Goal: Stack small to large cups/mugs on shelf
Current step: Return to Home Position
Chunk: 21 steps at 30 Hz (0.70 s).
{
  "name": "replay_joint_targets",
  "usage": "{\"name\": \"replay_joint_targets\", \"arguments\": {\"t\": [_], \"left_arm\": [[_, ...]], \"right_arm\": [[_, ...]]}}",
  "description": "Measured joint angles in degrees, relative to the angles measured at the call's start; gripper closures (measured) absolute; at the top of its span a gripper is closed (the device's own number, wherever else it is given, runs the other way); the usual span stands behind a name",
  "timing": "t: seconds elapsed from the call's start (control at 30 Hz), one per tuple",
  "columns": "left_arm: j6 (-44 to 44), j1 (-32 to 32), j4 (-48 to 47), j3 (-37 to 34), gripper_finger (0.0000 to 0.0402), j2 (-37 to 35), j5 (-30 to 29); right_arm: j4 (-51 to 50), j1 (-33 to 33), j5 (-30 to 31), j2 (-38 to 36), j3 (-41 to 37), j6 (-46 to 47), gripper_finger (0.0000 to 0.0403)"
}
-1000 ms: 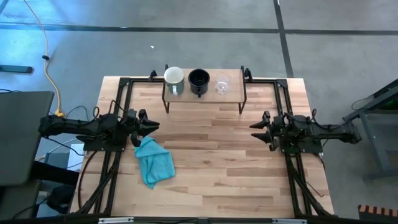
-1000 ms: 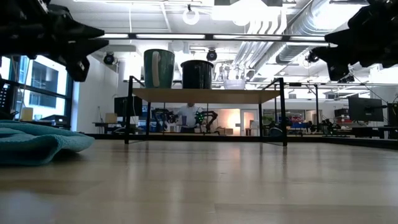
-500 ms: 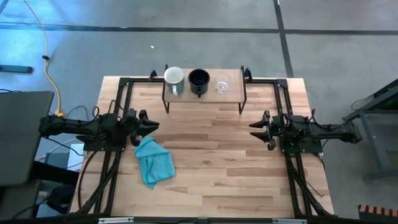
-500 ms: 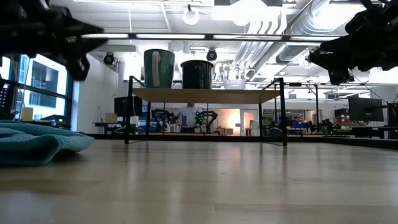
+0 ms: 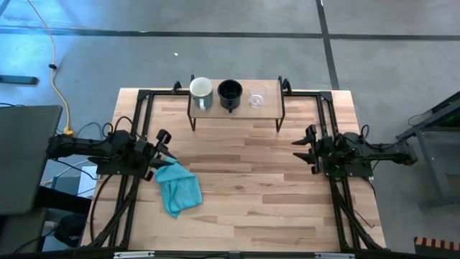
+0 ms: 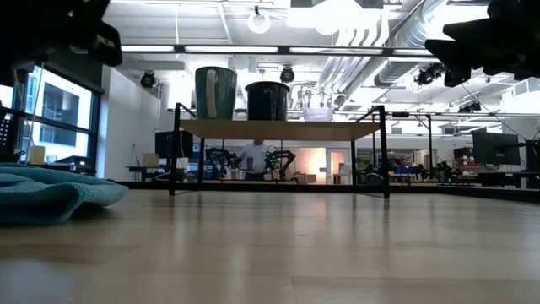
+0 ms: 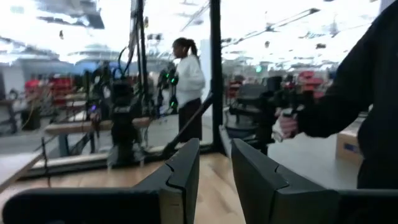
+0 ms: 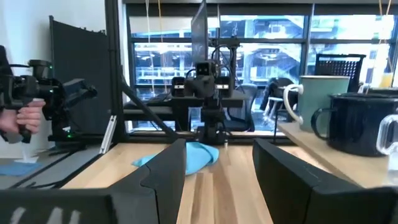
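Butcher-block table [image 5: 244, 194] is carrying the shelf [image 5: 270, 105] at its far edge, and we are logging three vessels standing in a row on the board: green mug [image 5: 200, 88] at the left end, black mug [image 5: 230, 91] just beside it, then the glass cup [image 5: 256, 97], apart from both. We are noting a teal cloth [image 5: 178, 188] lying near the left gripper [image 5: 162, 147], which is hovering at the table's left side, fingers parted narrowly, gripping nothing. Opposite, the right gripper [image 5: 302, 149] is hovering with fingers parted wide, likewise empty.
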Motion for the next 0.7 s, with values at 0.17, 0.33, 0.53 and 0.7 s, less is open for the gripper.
{"name": "replay_joint_targets", "arguments": {"t": [0.17,0.33,0.53,0.7], "left_arm": [[2.6,0.0,-0.3,0.0,0.0318,-4.9,0.3],[2.8,0.0,-6.1,0.0,0.0318,-10.9,-0.2],[3.1,0.0,-4.2,0.0,0.0318,-10.6,1.2],[3.1,0.0,-4.4,0.0,0.0318,-10.6,1.2]], "right_arm": [[0.7,0.0,-0.4,0.0,0.0,0.7,0.0224],[1.0,0.0,-0.5,0.0,0.0,0.3,0.0224],[3.8,0.0,-0.5,0.0,0.0,-2.5,0.0224],[3.4,0.0,-0.7,0.0,0.0,-2.1,0.0224]]}}
